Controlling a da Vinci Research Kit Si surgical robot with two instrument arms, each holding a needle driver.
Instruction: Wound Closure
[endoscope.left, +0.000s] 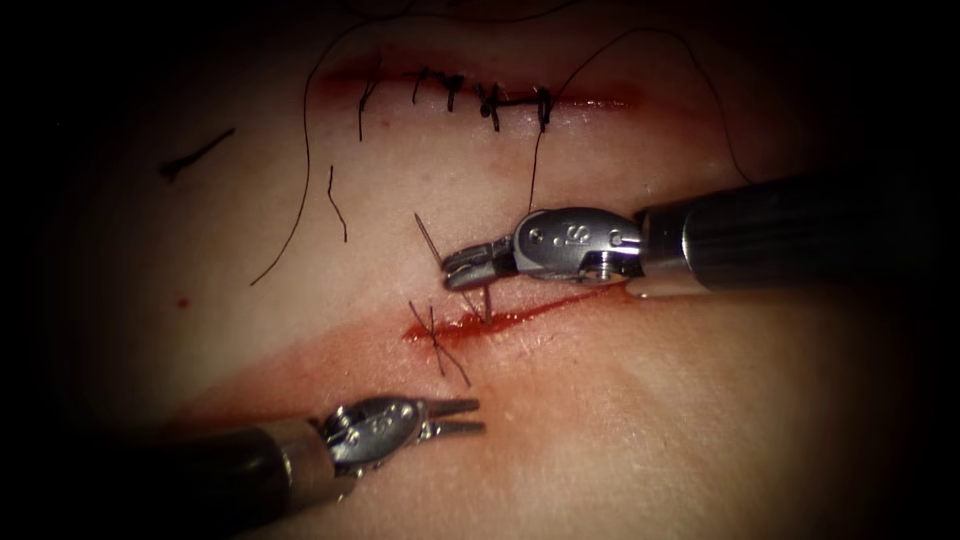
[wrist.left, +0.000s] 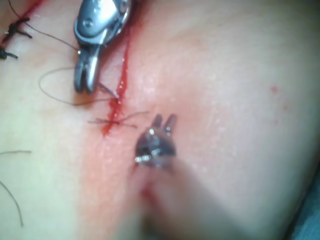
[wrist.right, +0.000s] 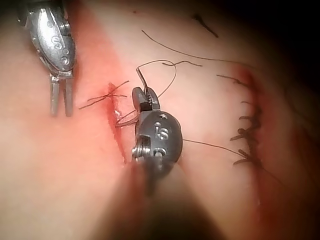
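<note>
The needle (endoscope.left: 485, 303) is pinched by the right tool (endoscope.left: 458, 268) with its tip entering the cut (endoscope.left: 520, 312) in the tissue (endoscope.left: 700, 420), while the left tool (endoscope.left: 468, 417) is held spread and empty below.

At the top of the endoscope view I see another cut, already sewn shut (endoscope.left: 480, 98), with dark stitches crossing it in a row. Well to its left a short dark scrap of thread (endoscope.left: 197, 154) lies by itself, and below that a tiny red speck (endoscope.left: 182, 301).
</note>
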